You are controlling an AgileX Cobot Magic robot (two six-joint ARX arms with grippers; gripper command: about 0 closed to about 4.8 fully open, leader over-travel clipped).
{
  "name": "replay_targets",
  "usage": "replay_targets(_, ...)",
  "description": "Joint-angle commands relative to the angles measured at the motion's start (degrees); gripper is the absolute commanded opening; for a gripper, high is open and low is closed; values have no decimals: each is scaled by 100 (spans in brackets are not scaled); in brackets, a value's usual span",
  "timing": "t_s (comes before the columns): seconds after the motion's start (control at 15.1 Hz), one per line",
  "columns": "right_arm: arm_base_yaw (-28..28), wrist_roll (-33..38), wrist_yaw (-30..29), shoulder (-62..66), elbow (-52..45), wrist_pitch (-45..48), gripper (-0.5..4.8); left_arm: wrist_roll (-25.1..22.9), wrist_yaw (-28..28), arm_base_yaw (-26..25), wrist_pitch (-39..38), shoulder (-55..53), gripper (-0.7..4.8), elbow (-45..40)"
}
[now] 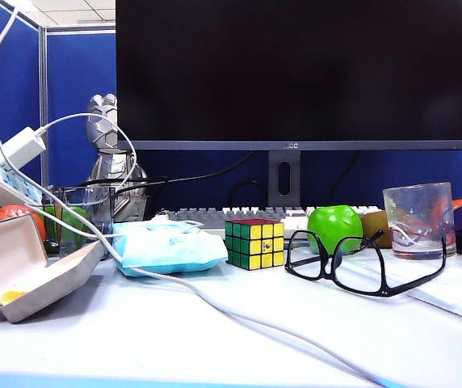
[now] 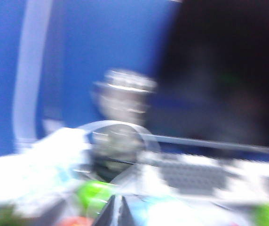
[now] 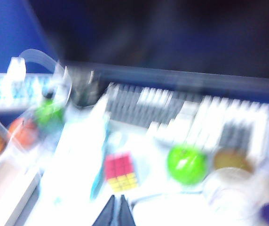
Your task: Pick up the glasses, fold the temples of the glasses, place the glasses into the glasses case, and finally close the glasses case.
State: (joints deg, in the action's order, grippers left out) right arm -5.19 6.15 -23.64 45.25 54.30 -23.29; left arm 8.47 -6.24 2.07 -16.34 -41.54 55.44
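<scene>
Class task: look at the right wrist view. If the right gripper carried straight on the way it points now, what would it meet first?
Probably the Rubik's cube. The shut right gripper points at it across the white table, with the keyboard beyond. The picture is blurred, so depth is uncertain.
</scene>
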Motion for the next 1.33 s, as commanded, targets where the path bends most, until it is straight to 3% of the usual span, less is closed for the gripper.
replay_targets(0.07,-234,-205,-240,855,658,-612,-6,140,-654,7,-33,-83,-4,101)
replay_targets(0.33,-1335,-319,-138,1679,946,-695,-6,142,-702,7,-33,-81,-4,101)
replay_targets(0.53,-1971,-317,348,2341,953,-693,-6,142,-907,7,-31,-81,-4,101)
replay_targets(0.66,-2072,-319,636,2717,953,-699,-6,144,-909,7,-31,-81,-4,101)
replay_targets(0.73,-2070,-758,748,3534,1010,-931,146,151,-927,7,-33,-81,-4,101)
replay_targets(0.8,-2070,-911,748,3766,1082,-1088,174,168,-953,7,-33,-81,-4,101)
replay_targets(1.33,-2094,-1545,1362,5390,1574,-1447,174,271,-1051,7,-33,-81,-4,101)
